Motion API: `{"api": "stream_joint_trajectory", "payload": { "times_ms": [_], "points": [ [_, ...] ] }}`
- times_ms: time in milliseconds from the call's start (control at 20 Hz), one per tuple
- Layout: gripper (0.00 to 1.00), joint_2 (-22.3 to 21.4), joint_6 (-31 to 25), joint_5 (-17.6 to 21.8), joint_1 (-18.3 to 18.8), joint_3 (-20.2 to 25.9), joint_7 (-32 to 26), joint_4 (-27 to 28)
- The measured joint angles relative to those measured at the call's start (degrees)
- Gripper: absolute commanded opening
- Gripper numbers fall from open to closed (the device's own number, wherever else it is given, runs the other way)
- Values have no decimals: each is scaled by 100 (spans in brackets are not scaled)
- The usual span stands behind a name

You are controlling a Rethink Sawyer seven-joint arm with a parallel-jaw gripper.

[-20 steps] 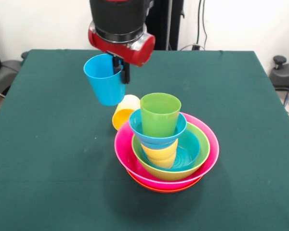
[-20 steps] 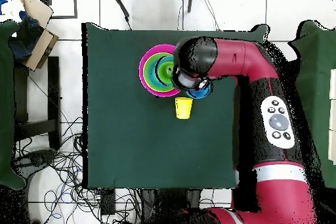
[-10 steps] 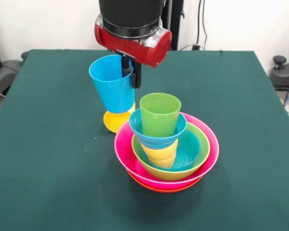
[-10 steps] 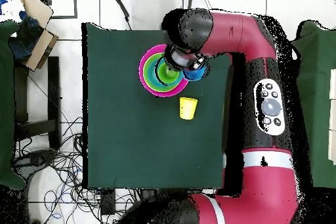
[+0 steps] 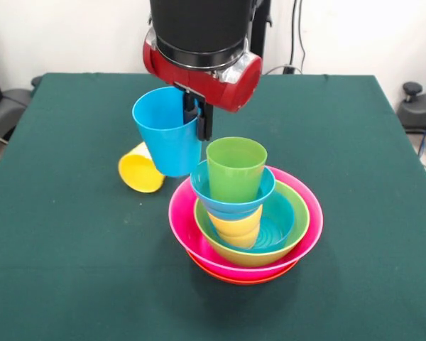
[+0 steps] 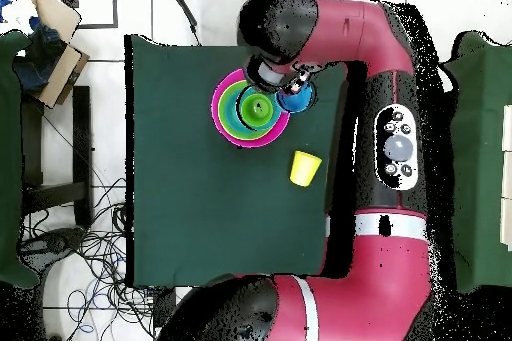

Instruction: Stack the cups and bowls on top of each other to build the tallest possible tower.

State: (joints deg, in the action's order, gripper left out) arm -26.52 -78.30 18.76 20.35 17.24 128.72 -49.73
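Note:
My gripper [image 5: 197,119] is shut on the rim of the light blue cup [image 5: 165,138], which hangs upright above the table, just left of the tower. At the tower's top stands a green cup [image 5: 236,169] in a small blue bowl [image 5: 232,193]. That bowl rests on a yellow-orange cup [image 5: 234,226] inside the lime green bowl [image 5: 298,227], the pink bowl [image 5: 312,231] and the orange bowl [image 5: 241,278]. A yellow cup [image 5: 140,169] lies on its side to the left. From overhead, the blue cup [image 6: 298,99] is beside the tower [image 6: 232,122], with the yellow cup [image 6: 305,168] apart.
The dark green table [image 5: 71,270] stretches round the tower on all sides. My red arm [image 6: 395,147] runs along the table's right edge in the overhead view. A cardboard box [image 6: 50,52] and cables lie on the floor off the table.
My gripper has carried the blue cup rightward in the front view, close to the tower. The yellow cup has rolled left, away from the tower.

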Motion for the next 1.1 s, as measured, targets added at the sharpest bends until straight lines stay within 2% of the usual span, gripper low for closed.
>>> {"api": "stream_joint_trajectory", "payload": {
  "times_ms": [650, 1100],
  "points": [
    [0, 37, -25, -1, 12, -253, 0, 128],
    [0, -280, -283, -175, 144, -340, 0, 129]
  ]
}}
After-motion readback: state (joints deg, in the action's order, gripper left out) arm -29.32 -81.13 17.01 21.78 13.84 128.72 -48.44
